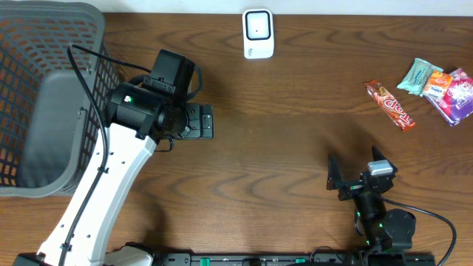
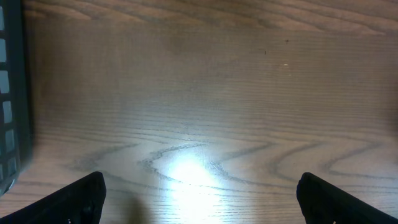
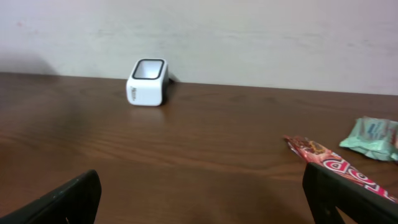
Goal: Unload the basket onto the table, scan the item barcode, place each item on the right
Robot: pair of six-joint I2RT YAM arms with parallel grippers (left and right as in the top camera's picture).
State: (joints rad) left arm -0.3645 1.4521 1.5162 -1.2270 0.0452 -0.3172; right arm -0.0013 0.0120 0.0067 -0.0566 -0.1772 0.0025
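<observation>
The white barcode scanner [image 1: 259, 33] stands at the table's far edge, and in the right wrist view the scanner [image 3: 147, 82] sits at the back left. Items lie at the right: a red snack bar [image 1: 389, 105] [image 3: 329, 163], a green packet [image 1: 419, 75] [image 3: 373, 138], an orange packet [image 1: 438, 83] and a pink-purple packet [image 1: 460, 96]. My right gripper [image 1: 356, 171] [image 3: 202, 196] is open near the front edge, short of the red bar, holding nothing. My left gripper [image 1: 209, 122] [image 2: 202, 199] is open over bare wood at centre left, also empty.
A large grey mesh basket [image 1: 44, 96] fills the left side, and its wall [image 2: 12, 93] shows at the left of the left wrist view. The white left arm [image 1: 103, 192] runs from the front edge up beside the basket.
</observation>
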